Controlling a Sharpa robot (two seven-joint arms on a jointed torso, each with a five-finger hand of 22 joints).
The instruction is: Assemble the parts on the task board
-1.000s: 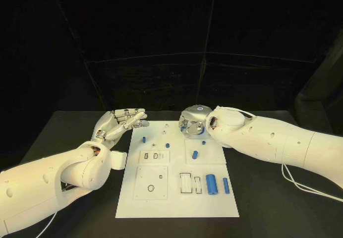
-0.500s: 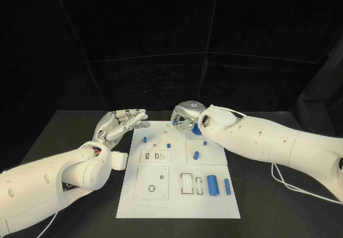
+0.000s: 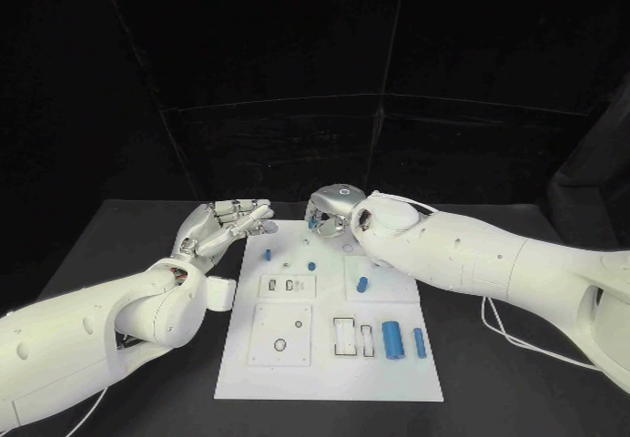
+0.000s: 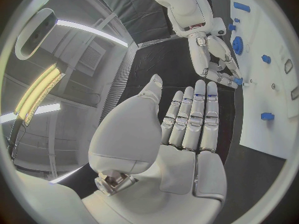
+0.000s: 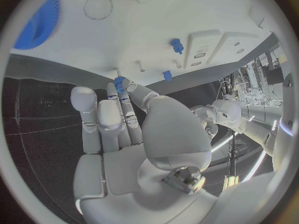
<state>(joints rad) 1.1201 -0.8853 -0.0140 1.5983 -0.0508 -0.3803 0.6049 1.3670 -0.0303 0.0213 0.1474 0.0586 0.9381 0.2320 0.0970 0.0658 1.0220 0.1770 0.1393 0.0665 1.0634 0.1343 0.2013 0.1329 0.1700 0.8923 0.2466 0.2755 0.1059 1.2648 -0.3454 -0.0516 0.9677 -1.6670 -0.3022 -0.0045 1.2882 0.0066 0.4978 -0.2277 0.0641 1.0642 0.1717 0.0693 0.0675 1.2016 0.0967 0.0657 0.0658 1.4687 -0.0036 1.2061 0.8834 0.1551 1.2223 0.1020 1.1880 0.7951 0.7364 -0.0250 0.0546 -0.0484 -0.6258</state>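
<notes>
Your right hand [image 3: 331, 211] sits over the far end of the task board [image 3: 329, 373], which lies in the middle of the black bench [image 3: 131, 237]. Its fingertips [image 5: 119, 84] pinch a small blue part [image 5: 118, 80] just at the board's far edge; the left wrist view shows the same pinch [image 4: 237, 80]. Your left hand [image 3: 220, 228] hovers beside the board's far left corner, fingers straight and slightly apart, holding nothing. On the board you have a blue gear [image 4: 238, 45] near the far end, several small blue pegs [image 3: 312, 265] in the middle, and a large blue cylinder [image 3: 391, 340] with a slimmer blue pin [image 3: 419, 342] just beside it at the near right.
</notes>
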